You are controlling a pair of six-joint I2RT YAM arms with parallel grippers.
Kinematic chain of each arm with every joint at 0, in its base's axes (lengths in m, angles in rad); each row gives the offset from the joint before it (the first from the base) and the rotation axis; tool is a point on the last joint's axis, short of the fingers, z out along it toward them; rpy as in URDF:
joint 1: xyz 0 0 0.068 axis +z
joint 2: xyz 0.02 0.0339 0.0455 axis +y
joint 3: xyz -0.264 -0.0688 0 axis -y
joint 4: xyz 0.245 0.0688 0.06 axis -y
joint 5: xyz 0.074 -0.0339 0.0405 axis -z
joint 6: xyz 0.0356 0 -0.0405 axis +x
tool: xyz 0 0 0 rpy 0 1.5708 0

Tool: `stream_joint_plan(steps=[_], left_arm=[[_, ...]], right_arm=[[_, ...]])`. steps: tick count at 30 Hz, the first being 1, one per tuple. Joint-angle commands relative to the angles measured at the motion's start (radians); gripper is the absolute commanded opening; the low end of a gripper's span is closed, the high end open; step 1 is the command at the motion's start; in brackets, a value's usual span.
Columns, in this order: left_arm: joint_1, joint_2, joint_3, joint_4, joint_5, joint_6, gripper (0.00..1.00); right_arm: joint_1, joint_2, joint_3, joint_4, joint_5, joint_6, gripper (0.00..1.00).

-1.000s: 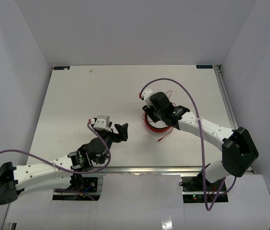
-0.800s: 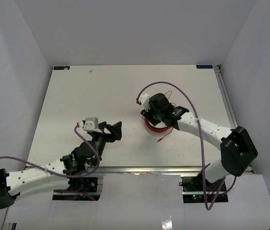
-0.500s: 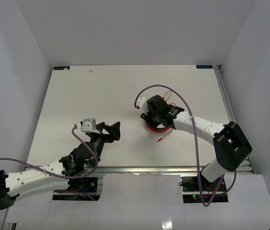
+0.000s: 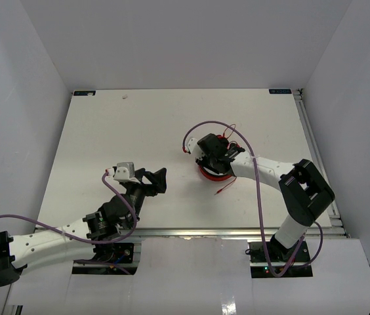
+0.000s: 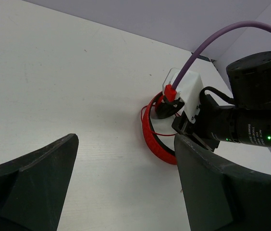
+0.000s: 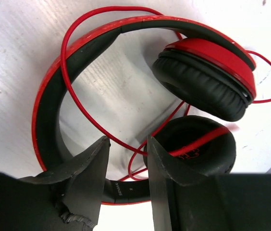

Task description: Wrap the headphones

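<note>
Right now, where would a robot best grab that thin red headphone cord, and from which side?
Probably the loose stretch of the cord lying on bare table inside the curve of the headband, taken from straight above. There it lies flat, clear of the earcups, so it can be straddled. The right gripper hangs over that spot, jaws slightly apart.

The white table (image 4: 106, 138) carries one thing: the red headphones (image 4: 212, 173), lying right of centre, about midway between the near and far edges. In the right wrist view the headband (image 6: 44, 120) rests flat on the surface, curving round to the left. The two earcups (image 6: 207, 79) sit close together on the right, black pads showing. The thin red cord (image 6: 64, 53) loops loosely across the band and spills onto the tabletop. Over at the far left edge is a tiny pale speck (image 4: 126, 96).
</note>
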Motion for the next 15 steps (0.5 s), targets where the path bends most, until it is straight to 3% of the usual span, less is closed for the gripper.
stream_joint_plan(steps=[1, 10, 15], left_arm=[[-0.004, -0.010, 0.015, 0.002, 0.000, -0.005, 0.92], [-0.004, -0.008, 0.015, 0.002, -0.005, -0.007, 0.92], [-0.004, -0.011, 0.015, 0.001, -0.006, -0.007, 0.92]], right_arm=[[0.005, 0.009, -0.013, 0.065, 0.053, -0.038, 0.42], [0.014, 0.042, -0.005, 0.113, 0.104, -0.057, 0.36], [0.014, 0.043, -0.012, 0.145, 0.067, -0.056, 0.28]])
